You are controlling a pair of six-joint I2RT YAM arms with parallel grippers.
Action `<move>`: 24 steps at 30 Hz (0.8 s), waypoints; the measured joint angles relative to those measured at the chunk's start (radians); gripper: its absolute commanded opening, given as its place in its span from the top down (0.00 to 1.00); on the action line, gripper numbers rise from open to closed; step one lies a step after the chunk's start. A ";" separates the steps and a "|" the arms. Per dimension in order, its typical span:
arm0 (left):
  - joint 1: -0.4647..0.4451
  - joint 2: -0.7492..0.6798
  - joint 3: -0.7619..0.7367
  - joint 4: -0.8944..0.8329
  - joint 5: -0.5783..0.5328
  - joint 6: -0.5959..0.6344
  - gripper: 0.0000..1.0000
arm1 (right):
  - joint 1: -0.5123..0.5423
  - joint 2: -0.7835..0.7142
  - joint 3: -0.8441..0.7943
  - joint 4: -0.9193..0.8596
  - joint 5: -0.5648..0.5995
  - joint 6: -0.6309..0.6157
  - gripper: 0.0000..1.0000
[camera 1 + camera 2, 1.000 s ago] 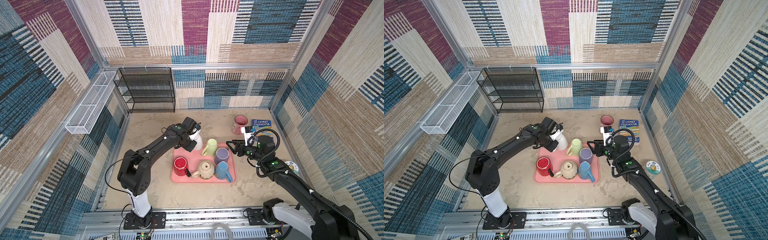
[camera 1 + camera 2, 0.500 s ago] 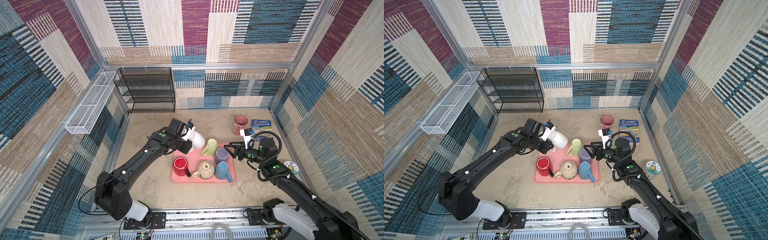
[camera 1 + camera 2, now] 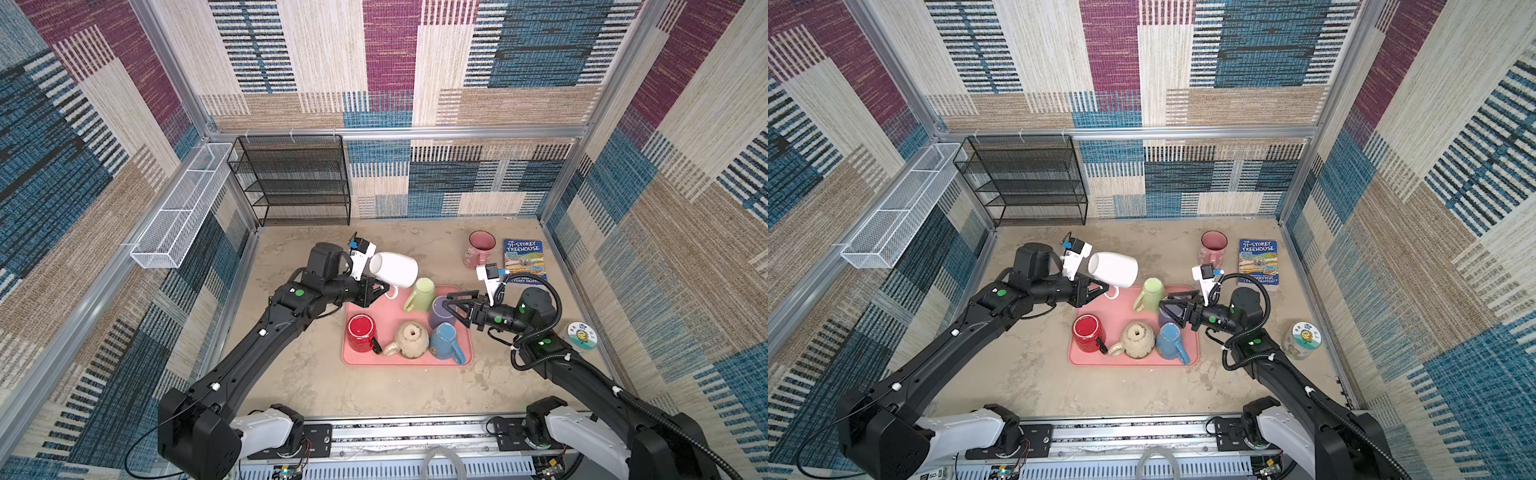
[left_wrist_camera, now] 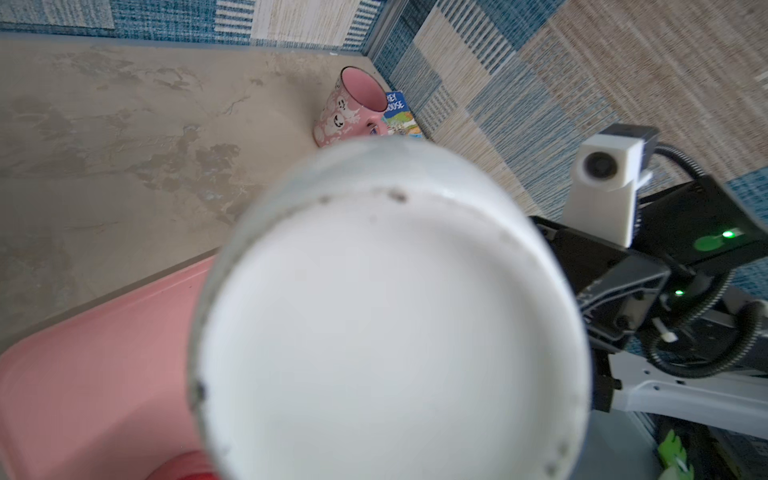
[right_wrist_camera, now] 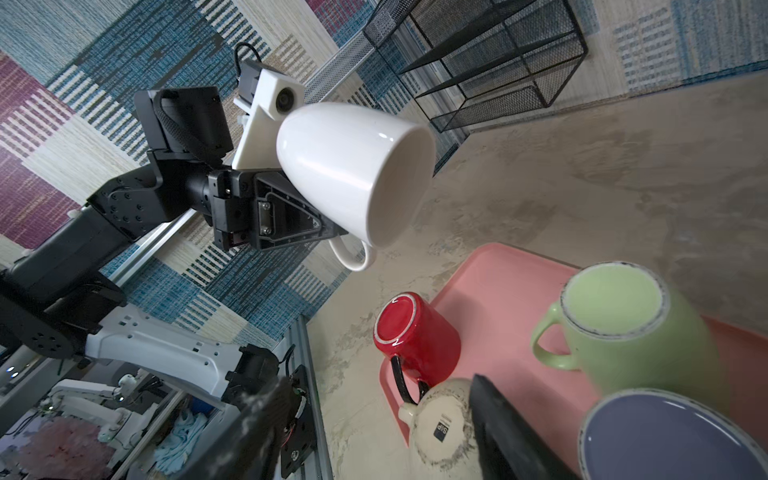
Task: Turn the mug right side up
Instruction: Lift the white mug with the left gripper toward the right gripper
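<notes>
The white mug (image 3: 392, 270) (image 3: 1113, 269) hangs in the air over the back left corner of the pink tray (image 3: 390, 320), tipped on its side with its mouth toward the right. My left gripper (image 3: 380, 289) (image 3: 1104, 286) is shut on its handle (image 5: 353, 257). In the left wrist view the mug's base (image 4: 390, 332) fills the frame and hides the jaws. My right gripper (image 3: 451, 305) (image 5: 382, 386) is open and holds nothing, high over the tray's right side by the purple mug (image 3: 440, 309).
On the tray, upside down, stand a red mug (image 3: 360, 332), a beige mug (image 3: 411, 340), a blue mug (image 3: 444, 340), a green mug (image 3: 419, 293) and the purple one. A pink mug (image 3: 480, 249), a book (image 3: 524, 259) and a jar (image 3: 582, 336) are at the right. A black wire rack (image 3: 299, 183) stands at the back.
My left gripper has lifted the white mug off the tray's back left corner and tipped it from upside down onto its side. My right gripper's jaws have opened wider.
</notes>
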 measured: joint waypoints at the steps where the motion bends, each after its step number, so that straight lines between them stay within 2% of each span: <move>1: 0.002 -0.006 -0.011 0.025 0.019 -0.018 1.00 | 0.006 0.007 -0.001 0.022 -0.005 0.016 0.28; 5: 0.014 -0.018 -0.057 0.148 0.098 -0.106 1.00 | 0.029 0.042 0.001 0.131 -0.029 0.079 0.29; 12: 0.026 -0.020 -0.115 0.354 0.187 -0.256 1.00 | 0.053 0.138 0.059 0.240 -0.047 0.164 0.43; 19: 0.028 -0.004 -0.123 0.518 0.236 -0.376 1.00 | 0.083 0.219 0.132 0.300 -0.053 0.205 0.41; 24: 0.032 0.020 -0.123 0.600 0.260 -0.417 1.00 | 0.098 0.273 0.187 0.346 -0.057 0.225 0.42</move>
